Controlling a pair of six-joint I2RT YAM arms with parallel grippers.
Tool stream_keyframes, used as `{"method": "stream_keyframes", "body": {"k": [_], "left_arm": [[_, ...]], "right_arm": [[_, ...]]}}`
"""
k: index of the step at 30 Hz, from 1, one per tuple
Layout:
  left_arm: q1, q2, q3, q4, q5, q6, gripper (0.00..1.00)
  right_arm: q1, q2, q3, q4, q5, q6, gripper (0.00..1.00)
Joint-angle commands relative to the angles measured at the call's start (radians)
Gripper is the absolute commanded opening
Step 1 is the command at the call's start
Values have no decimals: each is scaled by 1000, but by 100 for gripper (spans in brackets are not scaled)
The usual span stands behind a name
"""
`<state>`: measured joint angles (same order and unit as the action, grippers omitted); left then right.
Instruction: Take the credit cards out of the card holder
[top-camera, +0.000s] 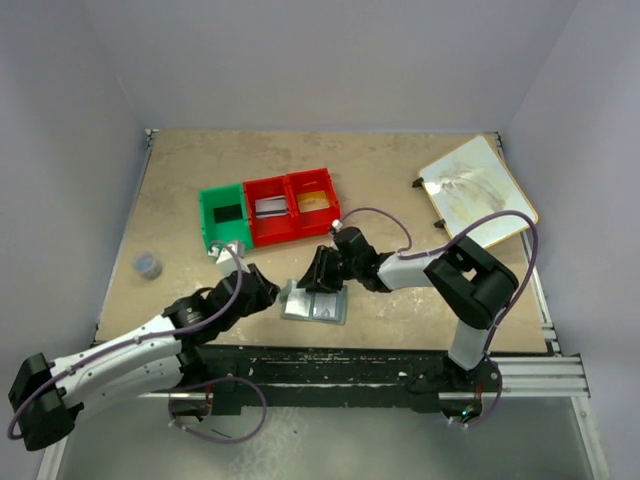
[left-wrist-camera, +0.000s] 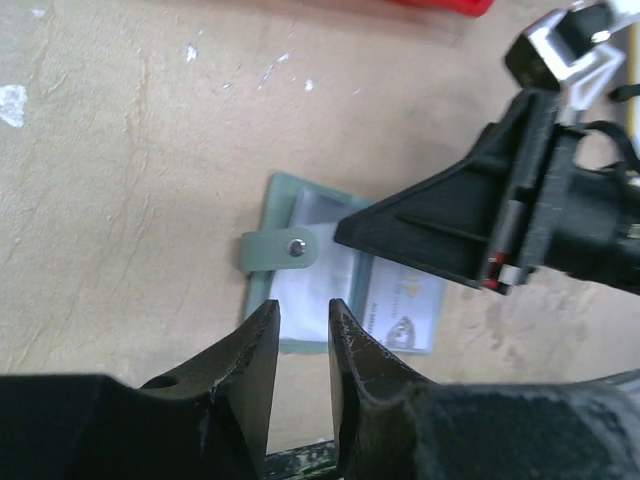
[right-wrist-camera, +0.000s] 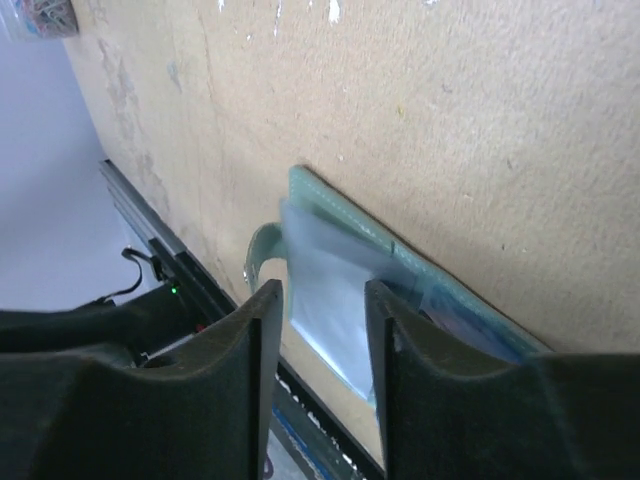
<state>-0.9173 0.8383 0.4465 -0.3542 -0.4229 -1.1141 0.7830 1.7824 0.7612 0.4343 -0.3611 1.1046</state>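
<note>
The card holder (top-camera: 315, 304) lies open and flat near the table's front edge, pale pockets up. In the left wrist view it (left-wrist-camera: 300, 215) shows its snap tab (left-wrist-camera: 275, 251) and a printed card (left-wrist-camera: 405, 308) in its right pocket. My left gripper (top-camera: 268, 290) is just left of it, low, with its jaws a narrow gap apart and empty (left-wrist-camera: 303, 322). My right gripper (top-camera: 322, 274) is open over the holder's far edge; its fingers (left-wrist-camera: 440, 232) show in the left wrist view. In the right wrist view the holder (right-wrist-camera: 335, 275) lies between and beyond the open jaws (right-wrist-camera: 320, 300).
A green bin (top-camera: 208, 228) holding a dark card (top-camera: 227, 213) and two red bins (top-camera: 272, 232), one with a greyish card (top-camera: 268, 208), stand behind the holder. A cream board (top-camera: 478, 190) lies at the back right. A small grey object (top-camera: 148, 264) sits at the left.
</note>
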Motion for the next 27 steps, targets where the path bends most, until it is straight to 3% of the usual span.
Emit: {"method": "stream_keyframes", "body": {"k": [1,3,11,17,23,27], "left_arm": [[2,-91,-39,117,-1,-13,24],[1,-27,-7,159,38,38,23],[2,283,179,200,48,202,12],[11,449,235,278,94,224,8],[20,576,281,244,77,194,0],[25,607,268,213,46,170,0]], "right_arm": [[17,9,55,-57,47,-58,33],[18,1,54,-83,77,-59,27],[18,-60,1,-90,154,-40,24],[18,-108,-26,-92,197,-26,23],[18,-107,-38,-92,191,-20,22],[21,-156,-47,-124,208,-13,22]]}}
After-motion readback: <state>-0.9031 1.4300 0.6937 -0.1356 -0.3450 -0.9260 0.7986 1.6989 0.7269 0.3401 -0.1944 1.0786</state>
